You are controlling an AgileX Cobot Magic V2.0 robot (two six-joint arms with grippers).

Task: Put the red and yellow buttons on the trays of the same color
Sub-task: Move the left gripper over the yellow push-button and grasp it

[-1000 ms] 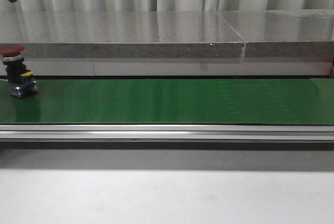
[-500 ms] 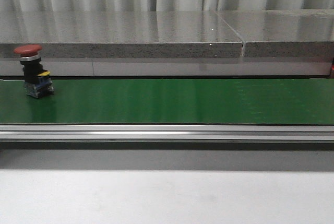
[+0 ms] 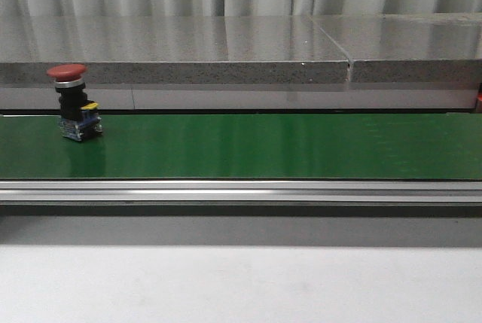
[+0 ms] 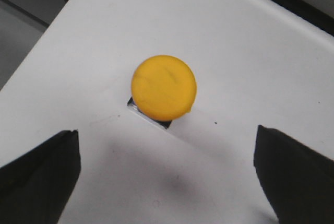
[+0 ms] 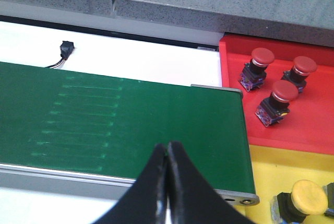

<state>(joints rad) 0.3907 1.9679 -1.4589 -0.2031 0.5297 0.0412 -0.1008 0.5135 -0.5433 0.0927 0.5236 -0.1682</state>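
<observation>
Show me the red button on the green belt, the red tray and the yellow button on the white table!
red button [image 3: 67,73], front view, its cap.
red tray [image 5: 313,117], right wrist view, bare floor.
yellow button [image 4: 164,87], left wrist view, cap top.

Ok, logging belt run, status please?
Left gripper open above yellow button. Right gripper shut, empty. Red button upright on belt, nothing blocking.

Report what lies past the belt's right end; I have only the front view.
Observer: A red tray holding three red buttons, beside the belt.
Operator: Locate the yellow tray.
Observer: The yellow tray adjoins the red one; a yellow button shows in it.
Operator: State the left pincer.
Observer: The left pincer is open above a second yellow button on a white surface.
</observation>
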